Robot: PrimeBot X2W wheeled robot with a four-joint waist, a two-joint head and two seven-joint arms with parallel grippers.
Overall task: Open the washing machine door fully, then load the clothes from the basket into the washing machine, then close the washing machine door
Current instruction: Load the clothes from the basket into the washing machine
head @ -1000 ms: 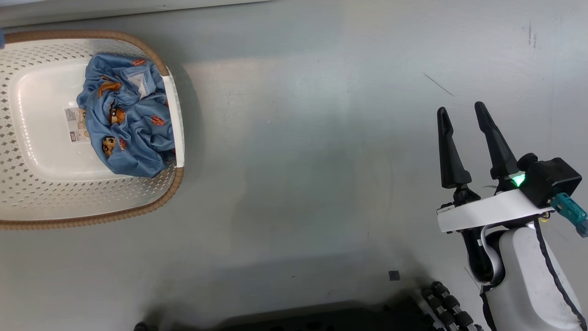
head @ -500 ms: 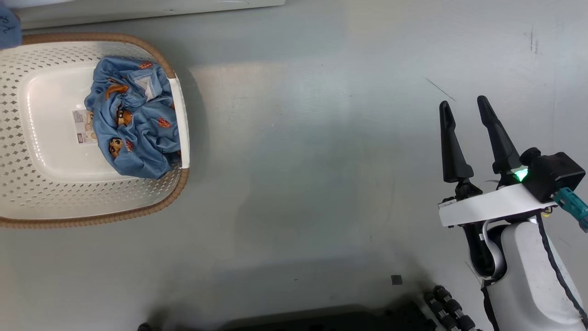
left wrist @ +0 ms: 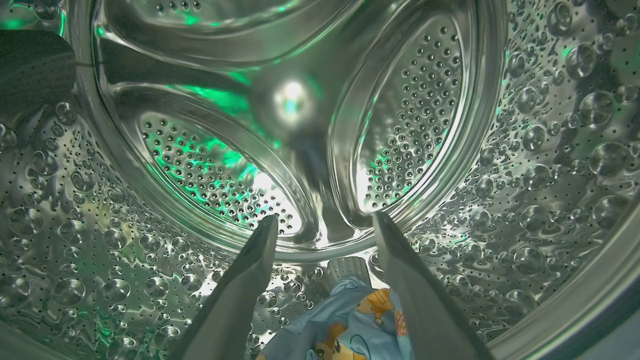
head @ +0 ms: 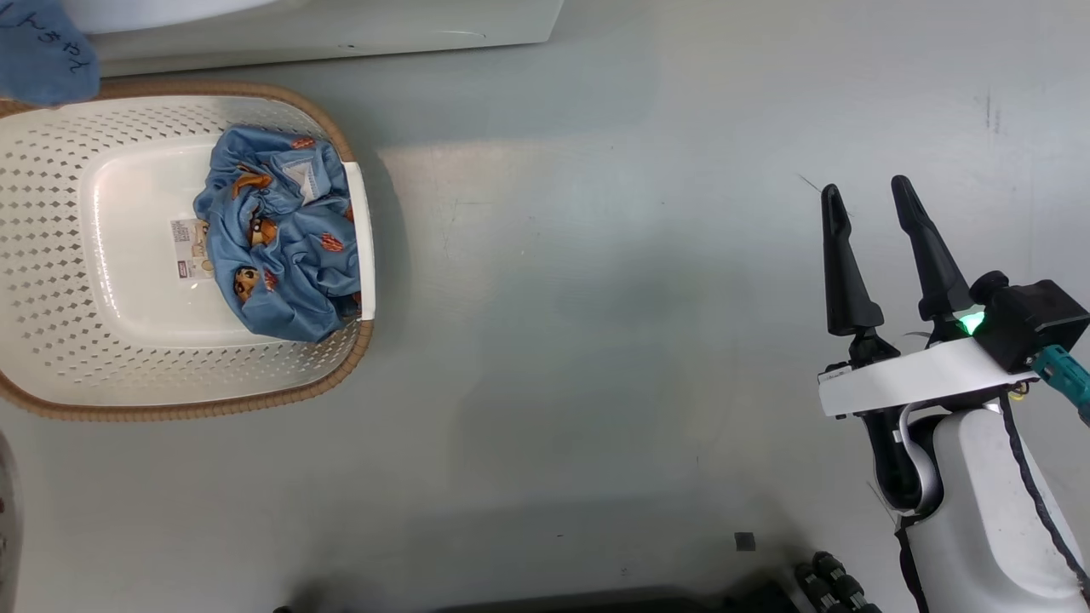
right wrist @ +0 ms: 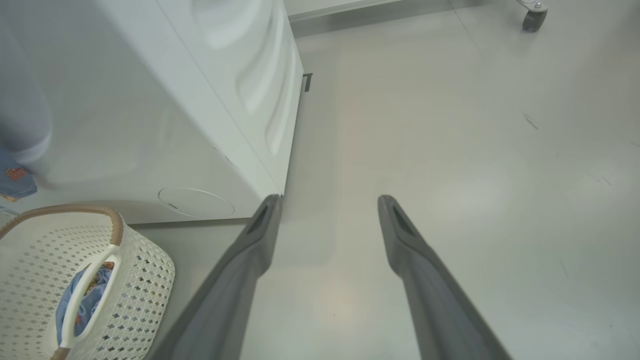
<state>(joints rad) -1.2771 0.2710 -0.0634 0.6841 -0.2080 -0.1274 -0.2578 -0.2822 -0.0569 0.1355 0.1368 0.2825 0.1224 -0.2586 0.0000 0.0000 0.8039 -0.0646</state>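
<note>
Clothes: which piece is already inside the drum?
The blue garment low between the open left gripper's fingers, inside the steel drum. The other bundle sits in the basket.

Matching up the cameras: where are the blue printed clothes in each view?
Head: clothes bunched in the basket, upper left.
Left wrist: one piece, bottom centre, in the drum.
Right wrist: clothes peeking from the basket, lower left.
Shared landmark: the basket's brown rim, head and right wrist.
</note>
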